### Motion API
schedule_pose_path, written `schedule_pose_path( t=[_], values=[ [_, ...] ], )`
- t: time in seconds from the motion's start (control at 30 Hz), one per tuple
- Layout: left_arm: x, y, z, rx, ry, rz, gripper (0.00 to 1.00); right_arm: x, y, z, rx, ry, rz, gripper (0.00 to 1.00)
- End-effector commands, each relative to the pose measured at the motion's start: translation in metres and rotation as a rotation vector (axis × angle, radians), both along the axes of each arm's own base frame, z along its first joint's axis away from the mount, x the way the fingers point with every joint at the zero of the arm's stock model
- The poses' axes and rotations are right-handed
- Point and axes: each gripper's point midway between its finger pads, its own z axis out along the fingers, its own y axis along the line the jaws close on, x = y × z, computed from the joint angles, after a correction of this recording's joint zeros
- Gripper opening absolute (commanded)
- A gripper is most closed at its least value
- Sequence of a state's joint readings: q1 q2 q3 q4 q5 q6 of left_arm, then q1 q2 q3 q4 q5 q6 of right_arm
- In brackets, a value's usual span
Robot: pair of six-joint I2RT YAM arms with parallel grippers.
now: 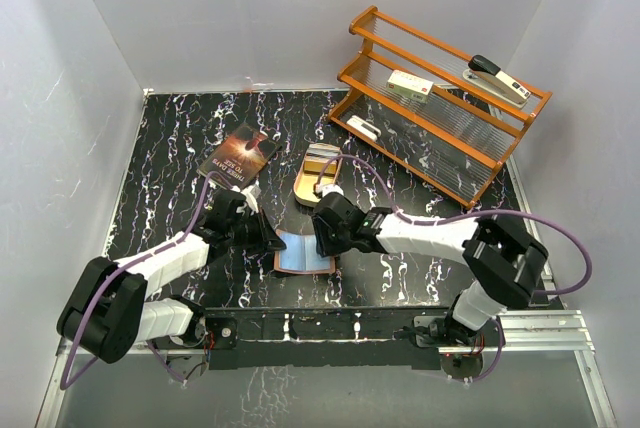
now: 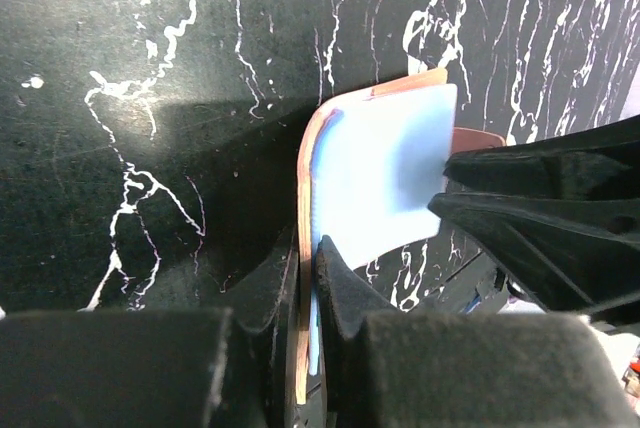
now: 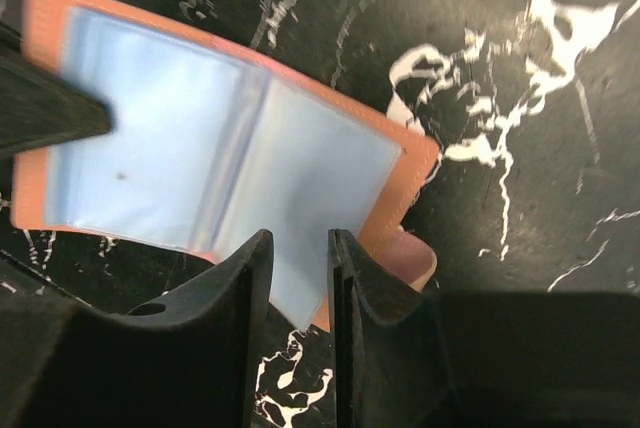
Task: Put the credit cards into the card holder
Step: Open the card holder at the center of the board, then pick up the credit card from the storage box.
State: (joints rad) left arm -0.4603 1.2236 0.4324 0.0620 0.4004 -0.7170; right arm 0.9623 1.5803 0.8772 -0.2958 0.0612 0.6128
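From above, the open card holder lies in the middle. The credit cards seem to wait in the tin behind it. Only the left camera shows the left claw clamped on the holder's leather edge. Only the right camera shows the right claw a little apart around a clear sleeve corner. Hold the edge tight and let go of that sleeve.

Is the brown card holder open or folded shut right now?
Open: the card holder is spread, two clear sleeve panels side by side around a centre crease in the right wrist view.
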Motion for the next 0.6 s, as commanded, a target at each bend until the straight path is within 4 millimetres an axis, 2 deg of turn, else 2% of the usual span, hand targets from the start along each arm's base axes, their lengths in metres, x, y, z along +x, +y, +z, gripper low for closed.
schedule_pose_path(
  t=[0.0,0.07,0.17,0.3,0.57],
  values=[
    [0.0,-0.011,0.021,-0.061,-0.035,-0.046,0.0,0.038,0.03,0.08,0.107,-0.261,0.103,0.28],
    [-0.001,-0.014,0.026,-0.091,-0.042,-0.06,0.0,0.048,0.039,0.095,0.097,-0.326,0.165,0.29],
    [-0.003,-0.016,0.029,-0.105,-0.039,-0.072,0.0,0.075,0.043,0.104,0.017,-0.411,0.203,0.29],
    [-0.003,-0.015,0.031,-0.1,-0.044,-0.075,0.0,0.115,0.046,0.111,-0.099,-0.505,0.249,0.31],
    [-0.009,-0.017,0.032,-0.122,-0.033,-0.082,0.0,0.194,0.039,0.115,-0.189,-0.559,0.28,0.46]
  ],
)
